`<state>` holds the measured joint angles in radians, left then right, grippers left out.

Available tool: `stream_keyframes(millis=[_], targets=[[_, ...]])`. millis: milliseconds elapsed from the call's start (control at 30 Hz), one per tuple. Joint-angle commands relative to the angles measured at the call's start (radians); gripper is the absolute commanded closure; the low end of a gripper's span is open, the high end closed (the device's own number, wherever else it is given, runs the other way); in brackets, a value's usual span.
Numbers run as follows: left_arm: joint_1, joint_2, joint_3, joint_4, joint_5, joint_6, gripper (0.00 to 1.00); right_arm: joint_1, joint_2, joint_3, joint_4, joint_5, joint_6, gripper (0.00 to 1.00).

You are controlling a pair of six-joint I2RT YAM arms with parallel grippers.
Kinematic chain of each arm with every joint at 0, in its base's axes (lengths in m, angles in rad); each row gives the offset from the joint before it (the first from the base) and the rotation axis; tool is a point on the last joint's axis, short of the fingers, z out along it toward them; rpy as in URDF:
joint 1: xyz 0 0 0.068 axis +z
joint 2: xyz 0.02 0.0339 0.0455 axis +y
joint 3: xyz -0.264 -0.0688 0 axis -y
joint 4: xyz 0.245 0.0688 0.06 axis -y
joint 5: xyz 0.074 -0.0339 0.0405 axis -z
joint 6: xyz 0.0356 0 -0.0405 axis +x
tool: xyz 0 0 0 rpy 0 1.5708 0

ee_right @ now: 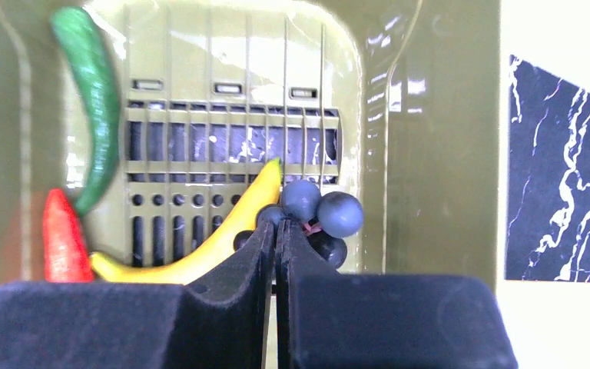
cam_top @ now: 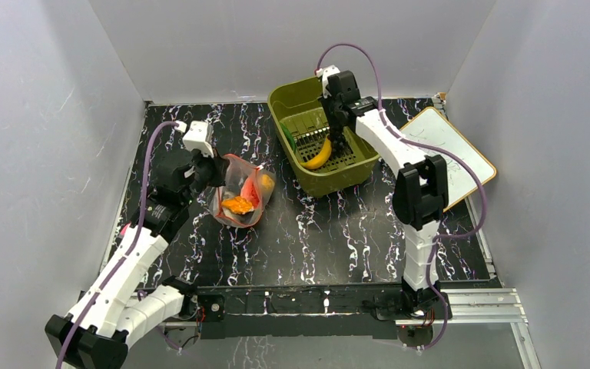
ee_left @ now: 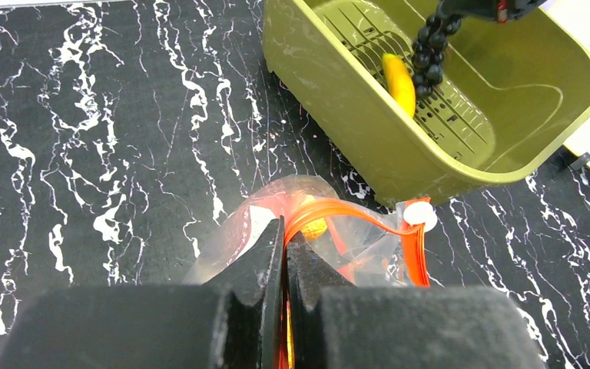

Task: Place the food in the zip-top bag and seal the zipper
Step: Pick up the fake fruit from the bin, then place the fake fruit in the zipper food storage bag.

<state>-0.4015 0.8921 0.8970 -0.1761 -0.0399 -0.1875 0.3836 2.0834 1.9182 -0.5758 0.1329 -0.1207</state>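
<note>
grapes [ee_right: 321,209] pt hidden, bag [cam_top: 233,181] contents blurry

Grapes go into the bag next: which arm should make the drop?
Right. The right claw is shut on the grape bunch over the basket, so it only has to carry it across. The left claw is pinching the zip-top bag at its zipper, holding it.

An olive-green slotted basket [cam_top: 339,178] is sitting at the far edge of a black counter [cam_top: 315,238] that is showing white veining. A wood-edged white board [cam_top: 453,150] is lying flat just beside the basket's right side. Grey walls [cam_top: 38,115] are enclosing the counter on three sides.
</note>
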Motion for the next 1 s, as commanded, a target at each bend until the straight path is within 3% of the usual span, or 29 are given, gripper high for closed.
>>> stream_keyframes(millis=[0,200,467,967], targets=[[-0.002,0.028,0.056,0.014,0.02,-0.054,1.0,0.022,-0.139,-0.017,0.093,-0.034,0.03,1.0],[-0.002,0.07,0.052,0.04,-0.039,-0.095,1.0,0.088,-0.267,-0.119,0.163,-0.045,0.069,1.0],[-0.002,0.088,0.077,0.051,0.004,-0.165,1.0,0.184,-0.403,-0.118,0.175,-0.025,0.068,1.0],[-0.002,0.089,0.12,0.057,0.075,-0.252,1.0,0.31,-0.635,-0.232,0.32,-0.241,0.17,1.0]])
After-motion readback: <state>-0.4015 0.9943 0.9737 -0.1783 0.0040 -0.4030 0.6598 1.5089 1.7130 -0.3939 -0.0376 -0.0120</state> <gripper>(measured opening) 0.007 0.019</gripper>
